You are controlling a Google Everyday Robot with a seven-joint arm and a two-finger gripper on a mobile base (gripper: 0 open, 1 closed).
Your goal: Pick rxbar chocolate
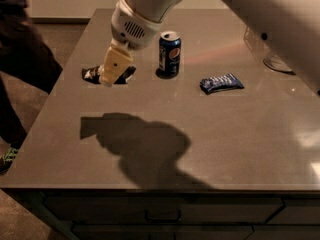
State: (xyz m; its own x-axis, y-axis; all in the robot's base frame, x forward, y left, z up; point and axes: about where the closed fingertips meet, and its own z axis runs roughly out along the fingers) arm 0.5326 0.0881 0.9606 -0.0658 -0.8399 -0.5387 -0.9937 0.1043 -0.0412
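The rxbar chocolate (91,74) is a small black wrapper with crinkled ends. It sticks out on both sides of my tan gripper (111,78), which is shut on its middle. The gripper hangs from the white arm at the left of the table, left of the can. The bar and gripper cast a shadow well below them on the table top, so the bar is held above the surface.
A blue Pepsi can (170,53) stands just right of the gripper. A blue wrapper (221,82) lies further right. A glass (276,60) stands at the right edge. A person (20,64) stands off the grey table's (240,144) left side.
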